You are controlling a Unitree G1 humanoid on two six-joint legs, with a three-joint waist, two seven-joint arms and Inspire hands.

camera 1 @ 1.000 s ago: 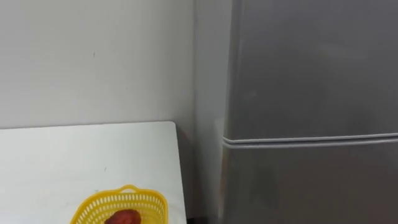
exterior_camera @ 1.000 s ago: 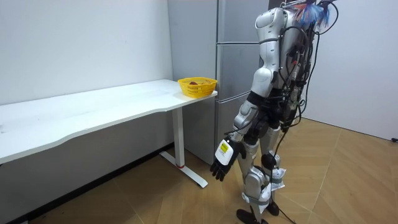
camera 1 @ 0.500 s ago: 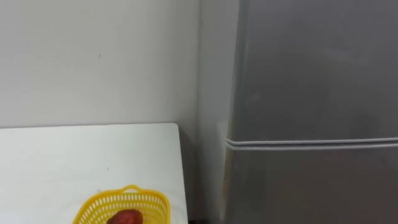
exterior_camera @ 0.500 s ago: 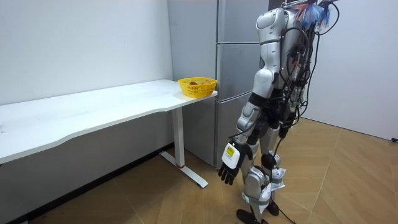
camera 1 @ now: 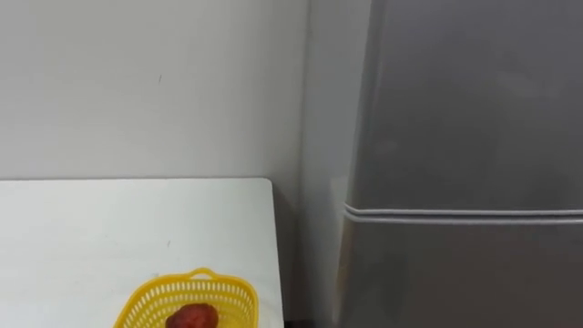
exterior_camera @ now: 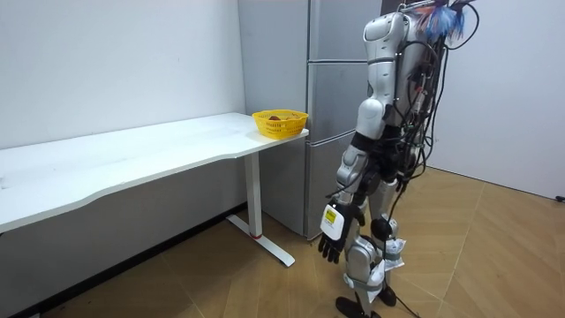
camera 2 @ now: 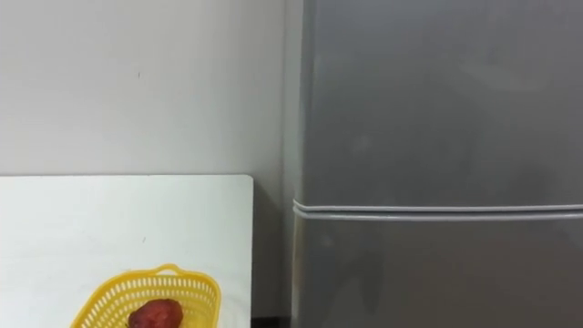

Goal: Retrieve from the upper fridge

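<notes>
A humanoid robot stands upright on a wooden floor (exterior_camera: 468,256), facing a tall grey fridge (exterior_camera: 331,97) whose doors are shut. Its left hand (exterior_camera: 331,237) hangs low at its side, dark fingers relaxed and pointing down, holding nothing. The fridge rises just beyond the hand and far above it. Higher than the hand, towards the room view's left, a yellow basket (exterior_camera: 280,124) sits on the near corner of a long white table (exterior_camera: 132,155). The table runs on further left, well apart from the hand, along a pale wall (exterior_camera: 115,62).
</notes>
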